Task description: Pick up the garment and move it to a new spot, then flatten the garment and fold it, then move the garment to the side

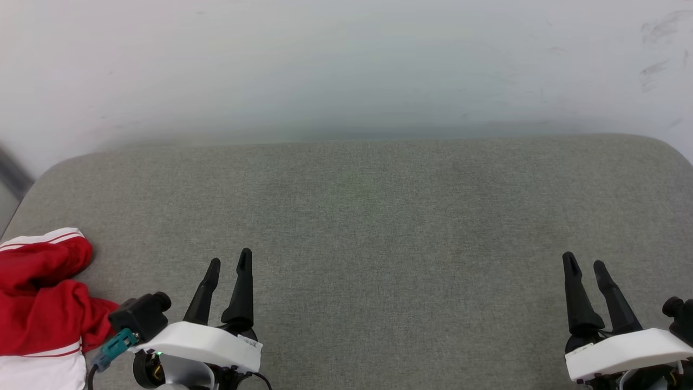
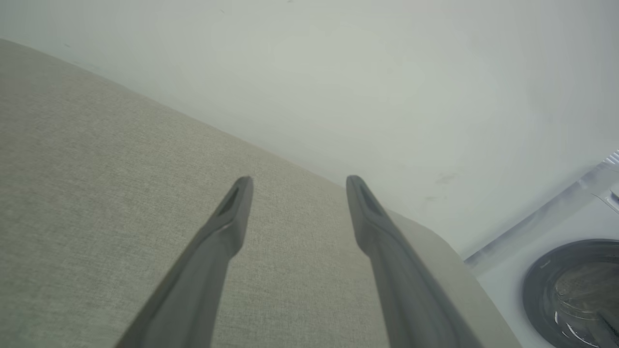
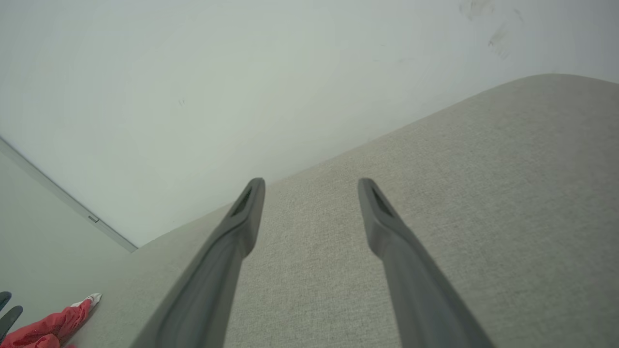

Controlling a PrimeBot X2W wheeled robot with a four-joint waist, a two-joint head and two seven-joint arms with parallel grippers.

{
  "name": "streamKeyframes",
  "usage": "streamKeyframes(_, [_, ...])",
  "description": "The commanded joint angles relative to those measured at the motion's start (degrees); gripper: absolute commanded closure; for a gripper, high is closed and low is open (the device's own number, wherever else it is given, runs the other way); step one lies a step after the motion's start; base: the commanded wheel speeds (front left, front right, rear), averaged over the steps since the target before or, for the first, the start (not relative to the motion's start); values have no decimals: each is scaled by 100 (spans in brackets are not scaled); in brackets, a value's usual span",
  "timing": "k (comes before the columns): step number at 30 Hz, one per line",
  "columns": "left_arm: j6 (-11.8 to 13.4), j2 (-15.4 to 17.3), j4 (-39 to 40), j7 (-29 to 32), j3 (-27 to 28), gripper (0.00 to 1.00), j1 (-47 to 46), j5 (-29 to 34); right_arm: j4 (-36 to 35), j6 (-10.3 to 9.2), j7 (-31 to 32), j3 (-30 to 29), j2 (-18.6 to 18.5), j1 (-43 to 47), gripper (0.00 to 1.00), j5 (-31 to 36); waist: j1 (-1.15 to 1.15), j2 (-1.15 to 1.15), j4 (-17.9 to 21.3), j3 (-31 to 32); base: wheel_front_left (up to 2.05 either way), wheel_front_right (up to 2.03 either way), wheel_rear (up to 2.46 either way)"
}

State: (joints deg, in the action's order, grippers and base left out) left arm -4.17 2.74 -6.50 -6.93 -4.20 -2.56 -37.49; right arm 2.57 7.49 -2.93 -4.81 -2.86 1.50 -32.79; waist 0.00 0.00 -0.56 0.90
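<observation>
The garment (image 1: 40, 303), red cloth with white, red-striped trim, lies bunched at the near left corner of the grey cushioned surface (image 1: 379, 216), partly cut off by the picture's edge. A red tip of the garment (image 3: 48, 326) shows at the lower left of the right wrist view. My left gripper (image 1: 230, 261) stands open just right of the garment, with nothing between its fingers. My right gripper (image 1: 584, 261) stands open and empty at the near right. Spread, empty fingers show in the wrist views, left gripper (image 2: 297, 181) and right gripper (image 3: 309, 183).
A pale wall (image 1: 346, 65) rises behind the cushion's far edge. Past the cushion's rounded right end the left wrist view shows a white machine with a round dark glass door (image 2: 575, 290). The left gripper's dark fingertips (image 3: 7, 311) peek in beside the garment.
</observation>
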Motion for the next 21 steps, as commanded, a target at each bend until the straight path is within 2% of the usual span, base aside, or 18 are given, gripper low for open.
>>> streamKeyframes(1, [33, 16, 86, -62, -35, 0, 4, 228, -124, 0, 21, 12, -7, 20, 0, 199, 0, 0, -5, 2, 0, 0, 0])
streamKeyframes(21, [172, 23, 31, -356, -171, 0, 54, 1635, -344, 0, 165, 104, -8, -141, 0, 1727, 0, 0, -28, -4, 0, 0, 0])
